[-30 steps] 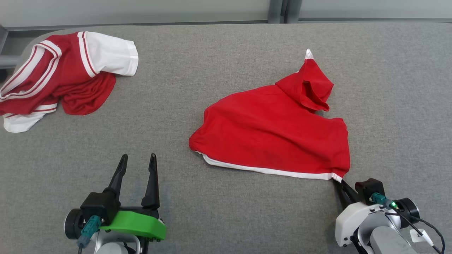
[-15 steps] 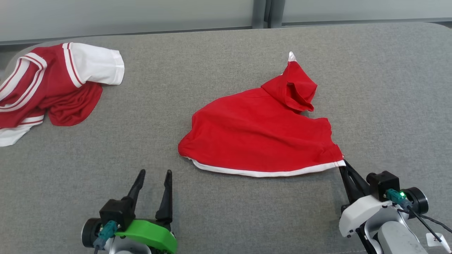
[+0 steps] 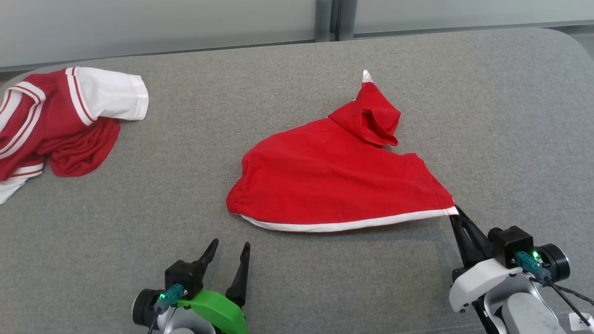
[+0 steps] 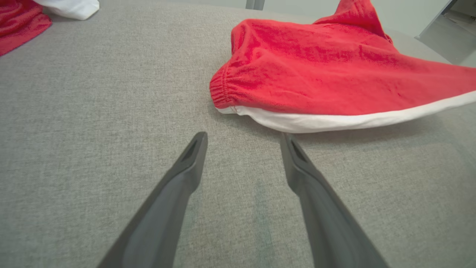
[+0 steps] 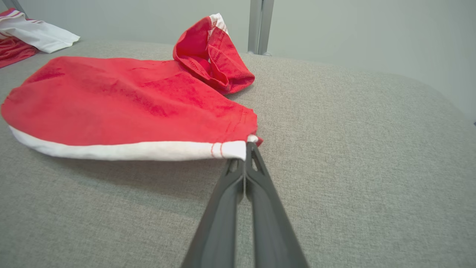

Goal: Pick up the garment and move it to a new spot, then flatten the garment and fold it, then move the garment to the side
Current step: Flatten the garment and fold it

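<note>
One hem corner of the red garment (image 3: 338, 181) on the table (image 3: 297, 60) is pinched in the closed jaws of the right gripper (image 3: 455, 214); the left gripper (image 3: 231, 243), jaws wide apart and empty, should take the other corner for an even lift.

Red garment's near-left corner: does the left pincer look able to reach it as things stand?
Probably yes. The left pincer is open and points toward the red garment; the stretch of grey surface between them looks free, and the corner lies just ahead, slightly off-line.
</note>
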Controlling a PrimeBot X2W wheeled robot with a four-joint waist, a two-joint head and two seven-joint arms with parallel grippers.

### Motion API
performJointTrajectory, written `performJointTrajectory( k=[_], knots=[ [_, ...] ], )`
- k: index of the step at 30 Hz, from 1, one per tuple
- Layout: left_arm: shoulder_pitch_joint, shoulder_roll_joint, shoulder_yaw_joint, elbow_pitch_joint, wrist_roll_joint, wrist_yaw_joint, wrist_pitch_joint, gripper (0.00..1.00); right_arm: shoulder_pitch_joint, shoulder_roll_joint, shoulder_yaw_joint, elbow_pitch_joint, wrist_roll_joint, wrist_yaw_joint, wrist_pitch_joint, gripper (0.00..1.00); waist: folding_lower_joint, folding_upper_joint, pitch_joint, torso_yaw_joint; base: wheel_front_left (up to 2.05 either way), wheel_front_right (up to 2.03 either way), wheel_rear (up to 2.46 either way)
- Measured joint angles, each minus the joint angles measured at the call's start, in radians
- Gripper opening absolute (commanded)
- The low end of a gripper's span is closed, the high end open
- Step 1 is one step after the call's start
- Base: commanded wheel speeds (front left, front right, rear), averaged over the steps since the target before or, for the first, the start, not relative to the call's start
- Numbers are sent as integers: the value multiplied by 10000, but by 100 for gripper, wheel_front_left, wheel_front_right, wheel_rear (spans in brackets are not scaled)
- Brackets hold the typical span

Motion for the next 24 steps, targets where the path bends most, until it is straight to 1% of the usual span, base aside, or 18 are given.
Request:
performJointTrajectory(
  k=[4, 12, 18, 24],
  knots=[
    [-316, 2, -138, 566, 2, -36, 2, 100, -1, -6, 17, -46, -2, 0, 0, 0, 0, 0, 48, -60, 0, 0, 0],
    [-1135, 13, -224, 1166, 31, -77, 0, 100, -97, -69, 8, 71, 2, 0, 0, 0, 0, 0, 254, -88, 0, 0, 0],
    [-1923, 136, -527, 2090, 569, -81, 0, 100, -317, -140, -19, 190, 4, 0, 0, 0, 0, 0, 430, -104, 0, 0, 0],
    [-2509, 115, -639, 2619, 763, -84, 0, 100, -535, -182, 19, 251, 17, 0, 0, 0, 0, 0, 613, -193, 0, 0, 0]
  ],
)
